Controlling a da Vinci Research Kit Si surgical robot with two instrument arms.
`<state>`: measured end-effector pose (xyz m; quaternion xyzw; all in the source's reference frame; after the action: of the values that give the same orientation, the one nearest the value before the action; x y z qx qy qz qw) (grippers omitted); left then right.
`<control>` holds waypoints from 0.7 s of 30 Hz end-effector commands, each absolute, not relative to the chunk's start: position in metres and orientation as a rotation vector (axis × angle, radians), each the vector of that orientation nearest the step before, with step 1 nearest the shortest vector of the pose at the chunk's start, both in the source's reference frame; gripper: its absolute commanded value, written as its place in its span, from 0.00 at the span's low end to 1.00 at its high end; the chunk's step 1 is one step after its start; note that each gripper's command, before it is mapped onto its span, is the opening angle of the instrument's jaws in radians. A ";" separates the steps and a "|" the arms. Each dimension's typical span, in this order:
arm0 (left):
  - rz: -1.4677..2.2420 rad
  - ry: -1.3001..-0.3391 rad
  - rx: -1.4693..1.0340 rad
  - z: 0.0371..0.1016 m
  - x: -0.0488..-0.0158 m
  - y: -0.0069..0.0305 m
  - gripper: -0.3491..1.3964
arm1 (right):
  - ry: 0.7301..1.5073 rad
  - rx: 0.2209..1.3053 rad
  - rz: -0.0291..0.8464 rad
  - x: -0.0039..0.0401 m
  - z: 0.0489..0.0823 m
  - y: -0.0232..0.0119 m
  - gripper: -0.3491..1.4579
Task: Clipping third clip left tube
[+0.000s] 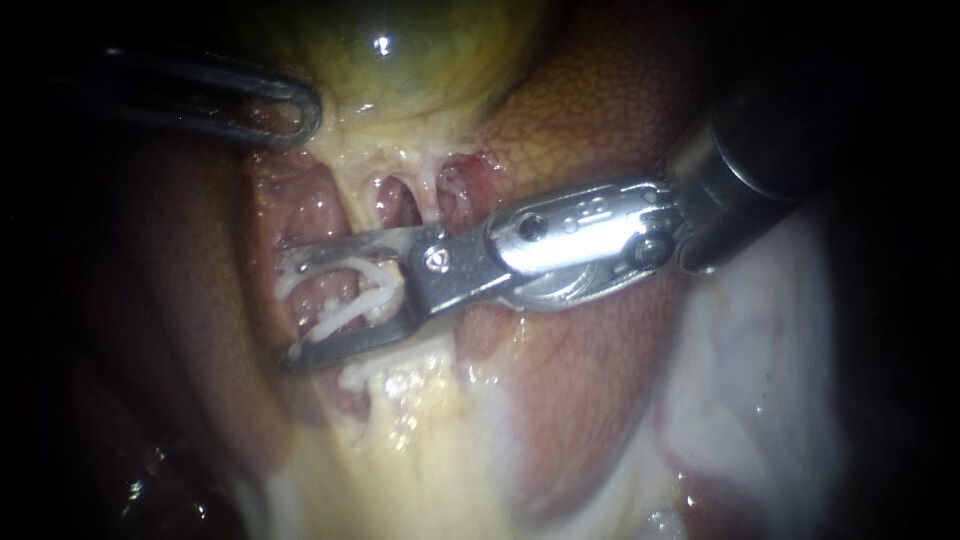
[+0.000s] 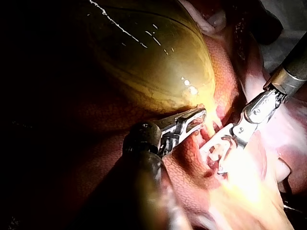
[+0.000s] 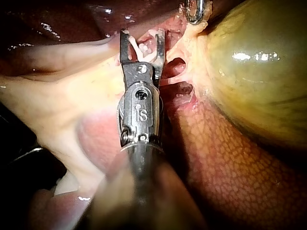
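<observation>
My right instrument (image 1: pixel 292 305) comes in from the right, its two straight metal jaws open and straddling a pale tube (image 1: pixel 350 300) below the gallbladder (image 1: pixel 400 50). Whitish clip-like pieces lie on the tube between the jaws; I cannot tell how many. In the right wrist view the same jaws (image 3: pixel 143 36) stand on either side of a white clip (image 3: pixel 144 48). My left instrument (image 1: pixel 295 110) enters from the upper left, its dark looped jaws shut on tissue at the yellow-green gallbladder's neck. In the left wrist view its jaws (image 2: pixel 194 120) meet the yellow tissue.
Mottled red liver (image 1: pixel 600 110) lies behind and to the right of the tubes. Pale fatty tissue (image 1: pixel 420 430) spreads below the jaws. Two small dark windows (image 1: pixel 395 200) open between strands just above the upper jaw. The gallbladder (image 3: pixel 259 72) bulges close beside the right shaft.
</observation>
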<state>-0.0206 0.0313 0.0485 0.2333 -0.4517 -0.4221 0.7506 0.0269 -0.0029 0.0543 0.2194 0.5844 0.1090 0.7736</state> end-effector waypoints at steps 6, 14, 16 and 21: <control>-0.922 -0.987 0.510 0.0484 -0.0206 0.0313 0.00 | 1.269 0.486 0.238 0.0258 0.0529 -0.0023 0.42; -0.921 -0.987 0.510 0.0485 -0.0206 0.0313 0.00 | 1.296 0.500 0.250 0.0228 0.0510 -0.0011 0.43; -0.921 -0.987 0.511 0.0485 -0.0205 0.0313 0.00 | 1.303 0.512 0.254 0.0222 0.0507 -0.0008 0.43; -0.921 -0.987 0.511 0.0485 -0.0205 0.0313 0.00 | 1.309 0.550 0.265 0.0209 0.0509 -0.0007 0.43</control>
<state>-0.0205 0.0313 0.0485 0.2336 -0.4518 -0.4218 0.7506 0.0206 -0.0007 0.0509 0.2542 0.5987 0.1226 0.7496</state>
